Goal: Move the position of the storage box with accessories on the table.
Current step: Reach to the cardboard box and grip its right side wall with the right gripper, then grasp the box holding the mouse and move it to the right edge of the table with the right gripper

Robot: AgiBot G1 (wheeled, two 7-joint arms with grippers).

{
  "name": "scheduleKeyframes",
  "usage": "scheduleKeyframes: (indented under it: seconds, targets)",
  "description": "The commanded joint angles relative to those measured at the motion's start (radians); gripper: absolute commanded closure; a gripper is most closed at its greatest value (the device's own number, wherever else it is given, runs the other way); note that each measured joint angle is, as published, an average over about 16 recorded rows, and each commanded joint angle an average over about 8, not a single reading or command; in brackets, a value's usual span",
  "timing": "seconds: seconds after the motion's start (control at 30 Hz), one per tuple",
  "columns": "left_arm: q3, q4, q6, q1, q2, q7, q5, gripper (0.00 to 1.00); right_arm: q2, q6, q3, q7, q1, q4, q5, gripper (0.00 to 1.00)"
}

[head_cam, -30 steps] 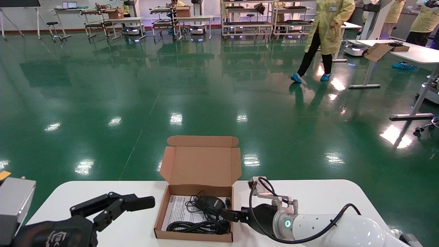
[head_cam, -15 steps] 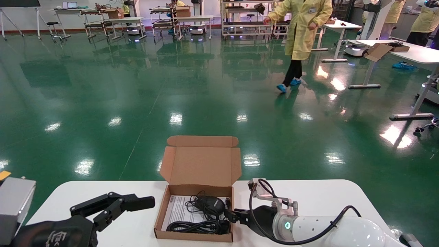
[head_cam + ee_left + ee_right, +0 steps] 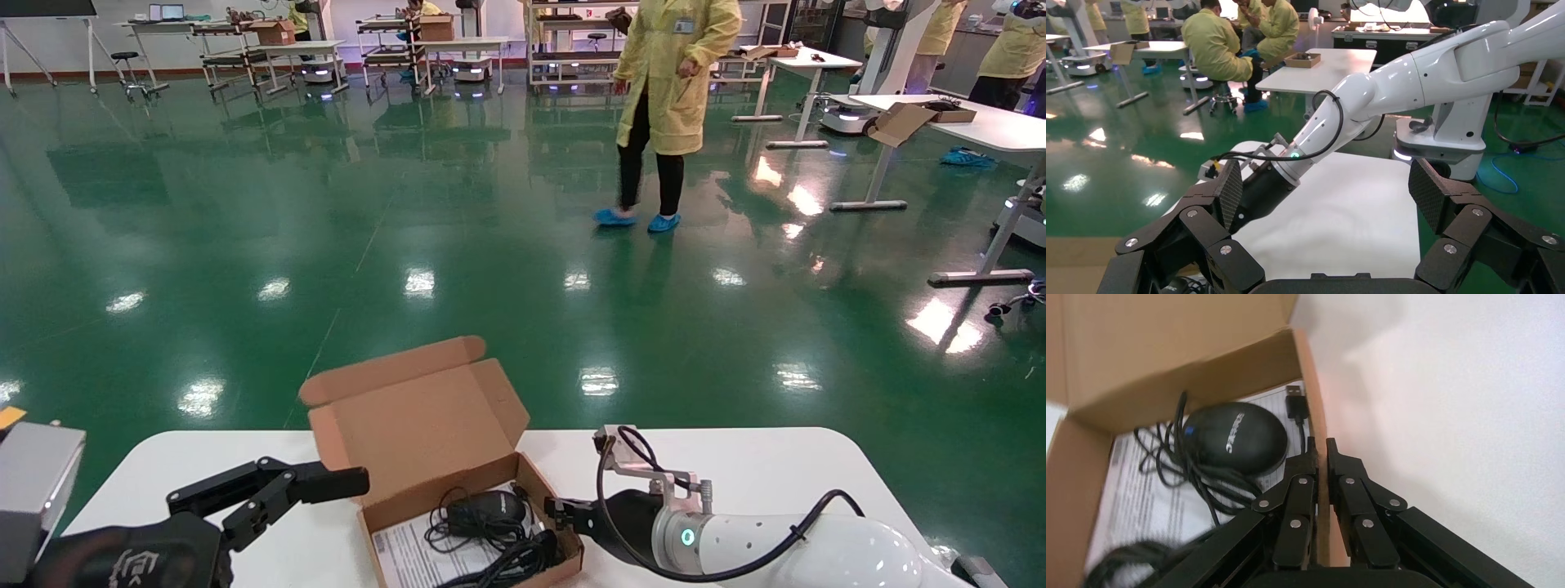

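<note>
Right gripper (image 3: 1321,454) pinched tight on right wall of storage box (image 3: 458,482). Box, lid up, skewed at near counter (image 3: 735,474) edge, accessories (image 3: 482,523) inside; move underway, release left. Left gripper (image 3: 315,483) spread wide, idle near left.

The storage box (image 3: 425,433) is plain brown corrugated cardboard, inside and out, with no print on its flap. Inside it lie a glossy black mouse (image 3: 1236,438) bearing pale grey lettering and a small blue spot near its cable end, a black cable (image 3: 1193,478) with a silver-tipped plug, and a white paper sheet (image 3: 1138,496) covered in rows of fine grey-black print. The table (image 3: 752,474) is smooth white. The right gripper (image 3: 1320,454) is black with small silver screw heads, on a white arm with a green-lit ring. The left gripper (image 3: 1327,196) is black too, its pads (image 3: 1229,191) cross-hatched. The floor (image 3: 245,245) is shiny green.
</note>
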Motion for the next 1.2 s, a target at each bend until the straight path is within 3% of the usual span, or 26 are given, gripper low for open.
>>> scheduleKeyframes:
  seconds: [0.03,0.73,1.2]
  targets:
    - [0.0,0.0,0.0,0.0,0.0,0.0,0.0,0.0,0.001,-0.001,-0.001,-0.003,0.004,-0.002,0.007,1.0]
    - [0.0,0.0,0.0,0.0,0.0,0.0,0.0,0.0,0.035,-0.07,0.066,-0.117,0.172,-0.061,0.096,1.0]
    - [0.0,0.0,0.0,0.0,0.0,0.0,0.0,0.0,0.144,-0.126,0.094,-0.187,0.29,-0.142,0.111,1.0]
